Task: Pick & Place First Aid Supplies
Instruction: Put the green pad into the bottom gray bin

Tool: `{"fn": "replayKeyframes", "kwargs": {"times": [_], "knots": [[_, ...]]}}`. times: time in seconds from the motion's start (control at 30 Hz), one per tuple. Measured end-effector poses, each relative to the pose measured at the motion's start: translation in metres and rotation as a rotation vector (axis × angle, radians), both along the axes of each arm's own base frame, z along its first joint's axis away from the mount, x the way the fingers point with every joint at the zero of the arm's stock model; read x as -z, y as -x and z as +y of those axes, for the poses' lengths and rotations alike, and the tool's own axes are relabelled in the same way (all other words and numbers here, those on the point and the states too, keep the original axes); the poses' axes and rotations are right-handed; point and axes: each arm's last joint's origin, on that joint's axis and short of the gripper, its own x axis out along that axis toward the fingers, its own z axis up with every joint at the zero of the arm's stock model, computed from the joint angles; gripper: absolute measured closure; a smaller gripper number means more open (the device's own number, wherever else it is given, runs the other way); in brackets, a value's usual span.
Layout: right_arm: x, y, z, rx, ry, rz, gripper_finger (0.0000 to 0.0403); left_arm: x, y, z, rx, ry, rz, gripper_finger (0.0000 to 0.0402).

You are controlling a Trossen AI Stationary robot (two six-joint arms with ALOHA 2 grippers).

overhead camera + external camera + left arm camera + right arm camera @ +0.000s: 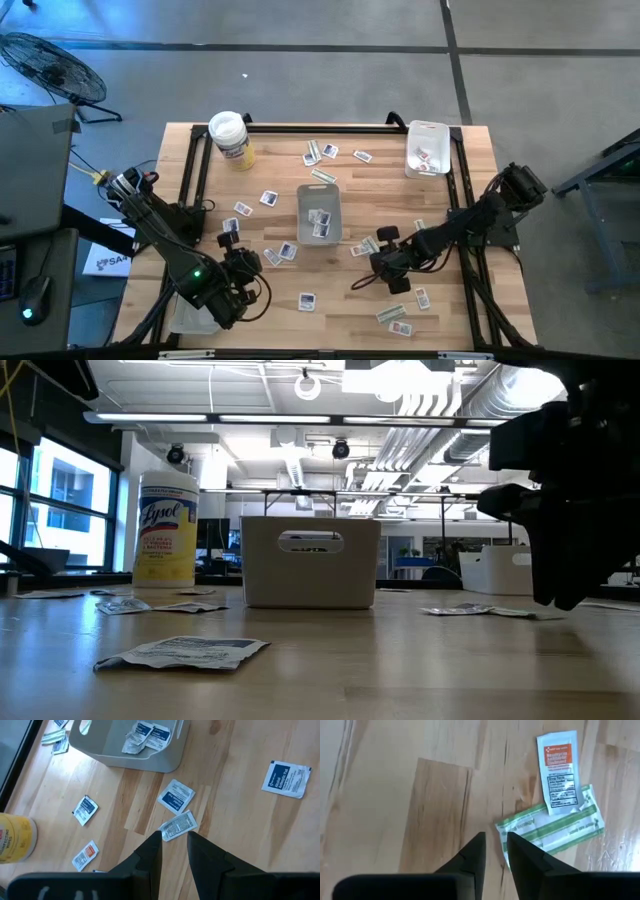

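The first aid supplies lie scattered on the wooden table (250, 320); some sit in the grey middle tray (320, 212). My left gripper (175, 840) hangs open at the near left, above the table. A white packet with black print (178, 825) lies just beyond its fingertips, with a blue-printed packet (176, 797) past that. My right gripper (495, 840) is open and low over the table, right of the middle. Beside its fingertips lies a green-striped strip (555, 827) with a white and orange packet (559, 770) resting across its far end. My right gripper comes at the table from above, slanting down. One fingertip (516, 845) stands over the green strip's near end (506, 827), and I cannot tell whether it touches. The strip lies flat on the table.
A round tub with a yellow label (230, 138) stands at the far left. A second tray (428, 148) with packets is at the far right. Loose packets lie between the arms (307, 300) and near the front right (400, 327). Black rails (195, 170) line the table's sides.
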Motion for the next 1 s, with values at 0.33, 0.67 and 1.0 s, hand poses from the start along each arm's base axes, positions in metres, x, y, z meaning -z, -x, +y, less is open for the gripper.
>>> {"fn": "replayKeyframes", "kwargs": {"times": [0.33, 0.67, 1.0], "knots": [[0.0023, -0.0043, -0.0057, -0.003, -0.004, 0.006, 0.0352, -0.0001, -0.0001, 0.0, 0.0, -0.002, -0.002, 0.0314], [0.0042, -0.0064, -0.0058, -0.031, -0.024, 0.011, 0.0352, -0.0002, -0.0003, -0.0002, -0.001, 0.002, -0.006, 0.0314], [0.0084, -0.0058, -0.0071, -0.03, -0.04, -0.01, 0.0355, -0.0002, -0.0004, -0.0003, 0.0, 0.003, -0.006, 0.0314]]}}
